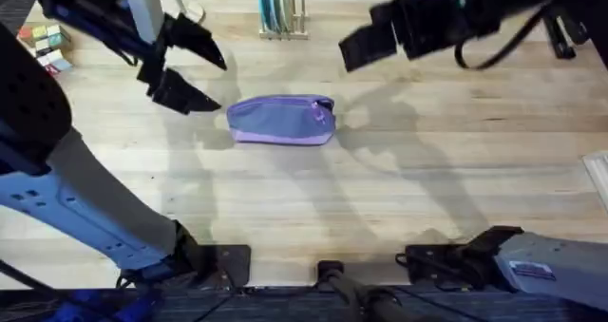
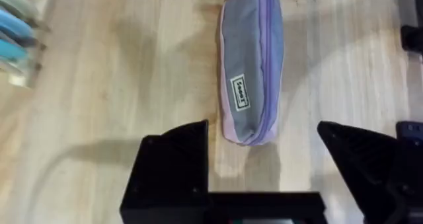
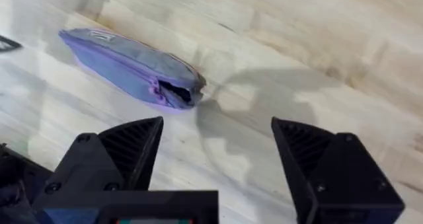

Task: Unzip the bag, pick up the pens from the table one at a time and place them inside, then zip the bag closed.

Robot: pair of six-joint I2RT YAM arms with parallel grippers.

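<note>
You look to be at the closing end of the job: the bag (image 1: pixel 281 120) lies flat on the table (image 1: pixel 399 189) near its middle, lengthwise across the overhead view, and there are no loose pens on the boards around it, so they are presumably inside already (that is a judgement, not something seen). In the right wrist view the zipper end nearest that camera seems to gape a little, dark inside, though the angle is poor and it may only be a fold. If it is open, your next move calls for one gripper to pin the pouch and the other to take the zipper pull and draw it shut. Both arms are raised clear of the bag: the left gripper (image 1: pixel 185 67) hangs above and just left of it with its fingers spread wide, and the right gripper (image 1: pixel 366 45) hovers off the pouch's right end, fingers likewise well apart, holding nothing.
</note>
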